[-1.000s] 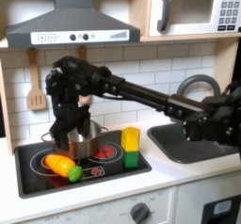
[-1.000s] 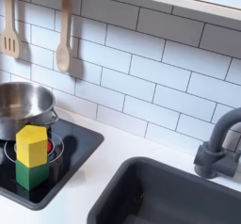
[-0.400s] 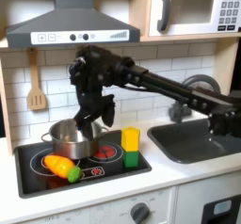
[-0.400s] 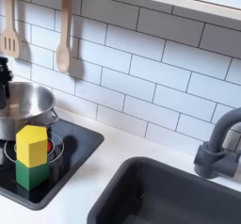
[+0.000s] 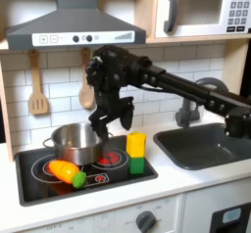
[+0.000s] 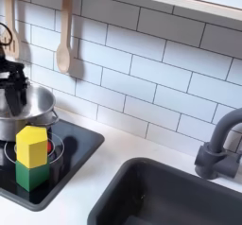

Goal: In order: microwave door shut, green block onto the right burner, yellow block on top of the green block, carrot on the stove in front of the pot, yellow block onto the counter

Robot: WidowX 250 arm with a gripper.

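The microwave (image 5: 201,10) sits at two o'clock in the first exterior view with its door shut, and below it the stove (image 5: 39,177) carries the pot (image 5: 73,142) at about nine o'clock. The gripper (image 5: 117,117) hangs in the air at ten o'clock from the yellow block (image 5: 136,144), its jaws apart and empty. That block stands on the green block (image 5: 138,164) on the burner at the first exterior view's right, and the carrot (image 5: 64,172) lies at seven o'clock, just in front of the pot.
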